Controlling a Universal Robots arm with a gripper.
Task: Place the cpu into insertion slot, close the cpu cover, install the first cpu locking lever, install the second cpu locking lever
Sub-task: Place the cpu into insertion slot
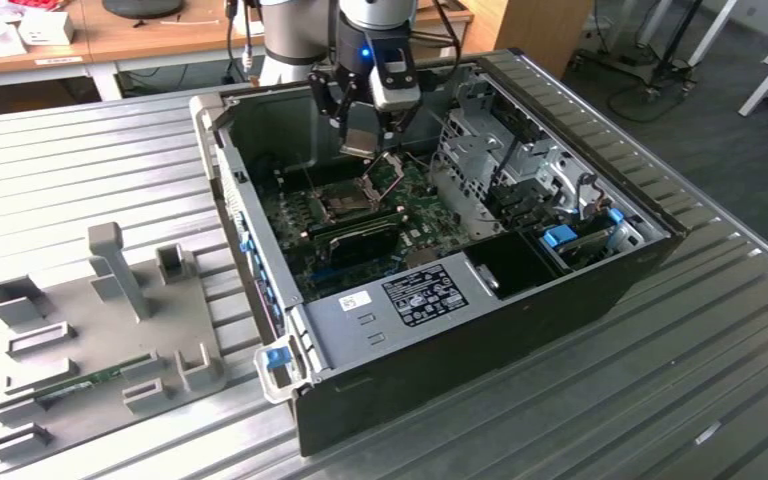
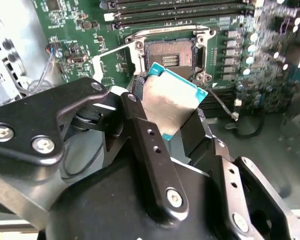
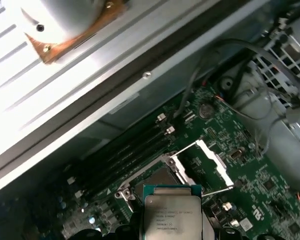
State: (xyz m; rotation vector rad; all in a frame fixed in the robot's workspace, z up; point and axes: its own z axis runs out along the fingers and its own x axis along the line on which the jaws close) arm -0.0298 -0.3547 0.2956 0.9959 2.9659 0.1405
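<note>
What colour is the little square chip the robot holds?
The cpu is silvery-grey on its face with a teal-green border, clearest in the second wrist view.

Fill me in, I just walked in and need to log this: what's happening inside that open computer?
The arm's end effector is gripping the cpu by its edges and holding it over the insertion slot on the green motherboard. The slot is empty and the cpu cover is swung open beside it, so the chip is not seated yet.
</note>
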